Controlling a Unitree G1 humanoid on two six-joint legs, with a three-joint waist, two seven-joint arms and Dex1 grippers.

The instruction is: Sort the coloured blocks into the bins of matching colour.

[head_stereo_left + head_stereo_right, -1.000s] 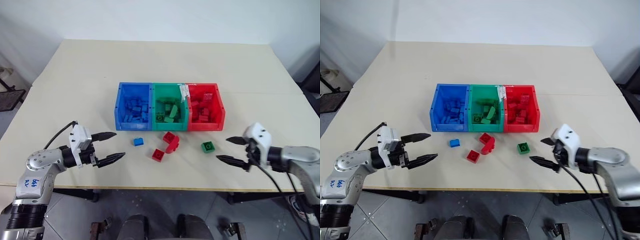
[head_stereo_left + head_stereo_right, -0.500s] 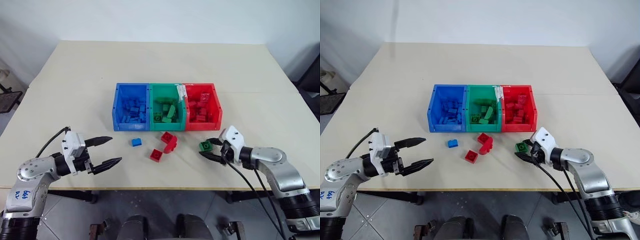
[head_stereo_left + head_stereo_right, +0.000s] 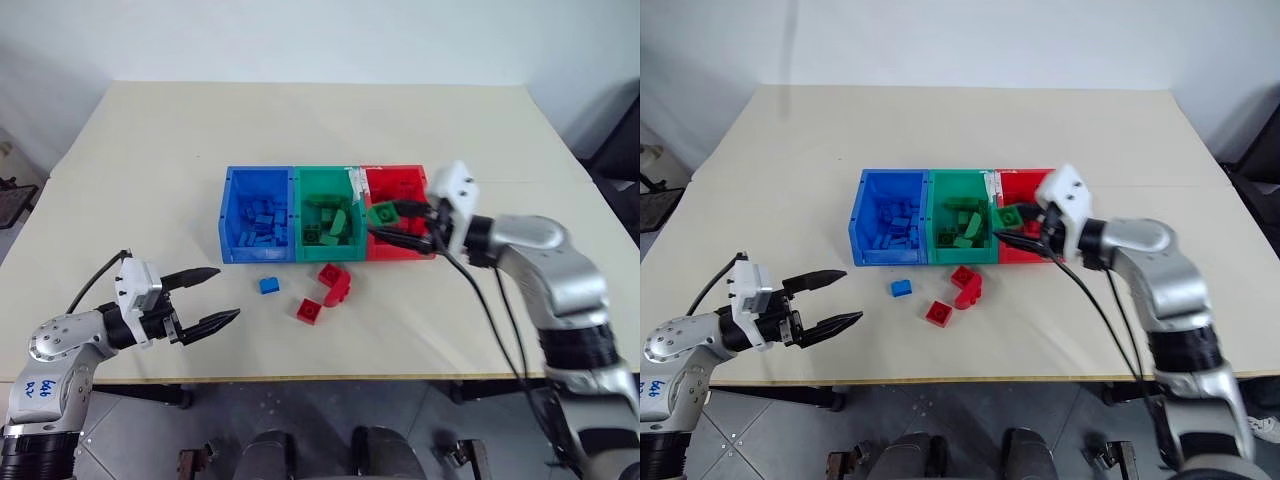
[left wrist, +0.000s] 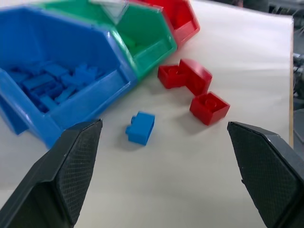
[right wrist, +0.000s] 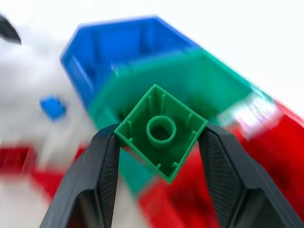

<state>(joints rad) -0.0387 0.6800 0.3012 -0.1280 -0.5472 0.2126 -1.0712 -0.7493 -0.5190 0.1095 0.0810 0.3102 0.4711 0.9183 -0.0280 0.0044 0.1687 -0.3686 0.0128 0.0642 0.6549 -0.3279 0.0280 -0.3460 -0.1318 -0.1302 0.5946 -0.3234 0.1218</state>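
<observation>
My right gripper (image 3: 384, 223) is shut on a green block (image 3: 383, 212) and holds it in the air over the seam between the green bin (image 3: 328, 252) and the red bin (image 3: 396, 172). In the right wrist view the green block (image 5: 161, 130) sits clamped between both fingers. The blue bin (image 3: 226, 215) stands at the left end of the row. All three bins hold several blocks of their own colour. A blue block (image 3: 269, 285) and three red blocks (image 3: 338, 281) (image 3: 310, 311) lie on the table in front of the bins. My left gripper (image 3: 228, 292) hangs open, left of the blue block (image 4: 141, 128).
The bins stand mid-table on a pale table top (image 3: 300, 130), with bare surface behind and to both sides. The table's front edge (image 3: 330, 378) runs just below the left gripper.
The right gripper closed on the green block on the table, then lifted it up and to the left over the bins. The left gripper stayed open in place.
</observation>
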